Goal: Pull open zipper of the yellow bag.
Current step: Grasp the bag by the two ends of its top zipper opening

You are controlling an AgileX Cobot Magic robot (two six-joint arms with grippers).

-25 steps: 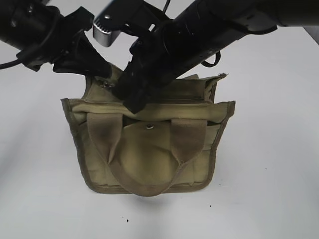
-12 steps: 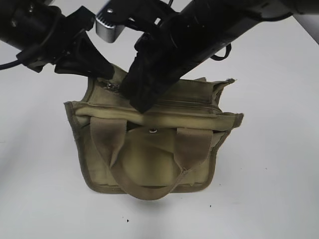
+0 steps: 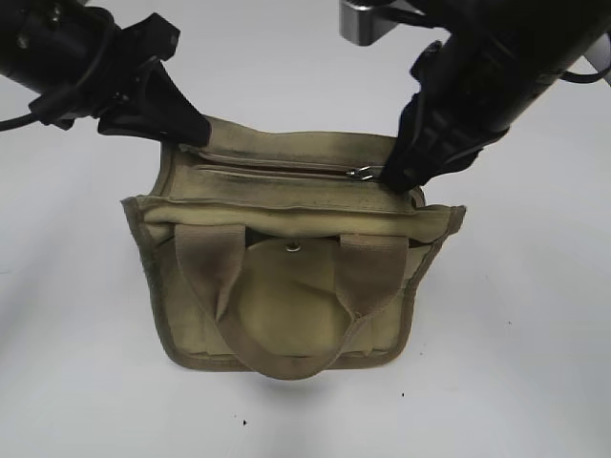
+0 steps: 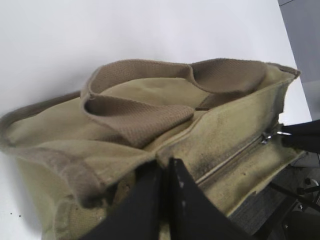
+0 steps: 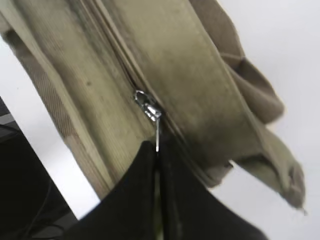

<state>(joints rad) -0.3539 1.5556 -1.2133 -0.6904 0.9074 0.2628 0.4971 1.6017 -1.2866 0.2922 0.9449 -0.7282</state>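
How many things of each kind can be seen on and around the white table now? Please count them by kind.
Bag: 1, the yellow bag
Strap handles on the bag: 2, front and back
Zipper: 1, with pull tab
Snap button: 1
Grippers: 2, left gripper and right gripper
Total: 7

The yellow bag (image 3: 286, 277) stands between both grippers: left gripper (image 3: 186, 134) at its rear left corner, right gripper (image 3: 396, 176) at the zipper (image 3: 277, 164) end, rear right.
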